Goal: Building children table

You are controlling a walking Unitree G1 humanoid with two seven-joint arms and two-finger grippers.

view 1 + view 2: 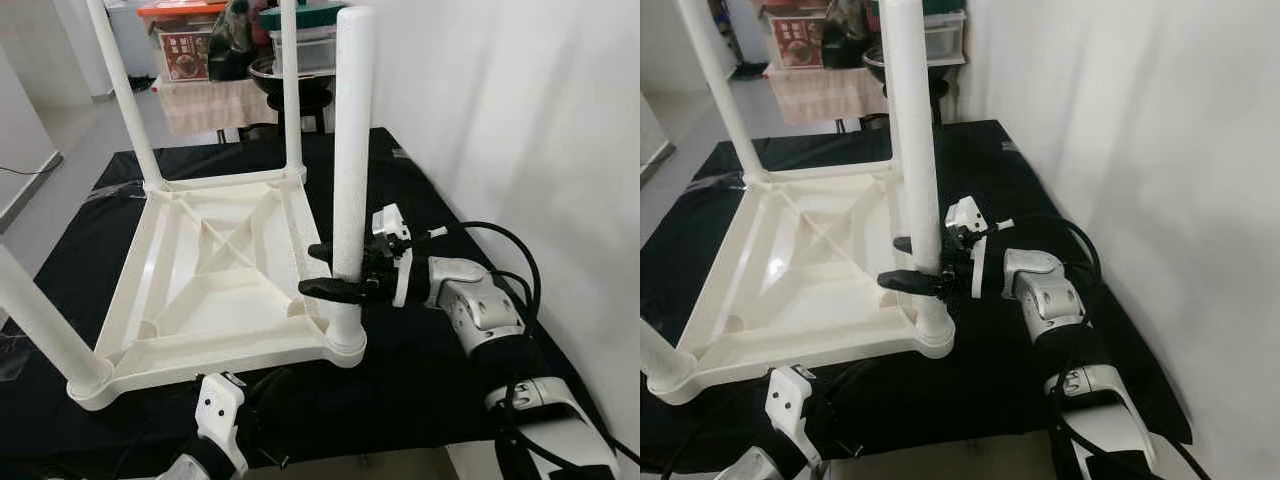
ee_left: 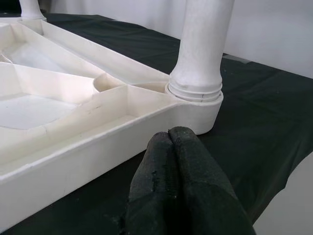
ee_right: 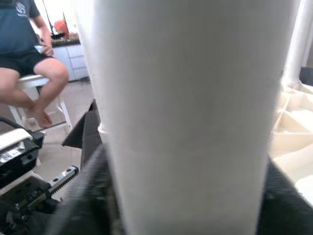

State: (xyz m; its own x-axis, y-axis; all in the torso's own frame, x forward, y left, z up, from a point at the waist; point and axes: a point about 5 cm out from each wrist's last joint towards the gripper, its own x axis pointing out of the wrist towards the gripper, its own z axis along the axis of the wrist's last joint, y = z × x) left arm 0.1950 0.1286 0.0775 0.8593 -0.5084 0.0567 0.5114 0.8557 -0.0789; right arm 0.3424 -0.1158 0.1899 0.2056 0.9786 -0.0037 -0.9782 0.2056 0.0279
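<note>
Your children's table (image 1: 215, 290) lies upside down on the black cloth (image 1: 420, 370) spread over a table top, its ribbed underside facing up. Four white legs stand up from its corners: the near right leg (image 1: 350, 150), the near left leg (image 1: 40, 330), the far left leg (image 1: 125, 90) and the far right leg (image 1: 291, 90).

Your right pincer (image 1: 330, 268) reaches in from the right, and its two black fingers (image 1: 335, 288) sit on either side of the near right leg, low on the shaft and just above its socket (image 1: 345, 345). They are closed onto it. In the right wrist view the leg (image 3: 188, 117) stands right in front of the camera, with dark finger pads at both its edges.

Your left pincer (image 2: 178, 171) is low at the near edge of the table, just beside the frame and not touching it. Its fingertips (image 2: 161, 152) are pressed together with nothing between them, pointing towards the socketed corner (image 2: 195, 98).

Beyond the cloth stand storage boxes (image 1: 185, 40) and a dark bowl (image 1: 285, 75). A person (image 3: 29, 58) sits on a white stool in the background of the right wrist view. A white wall (image 1: 520, 120) runs along the right side.
</note>
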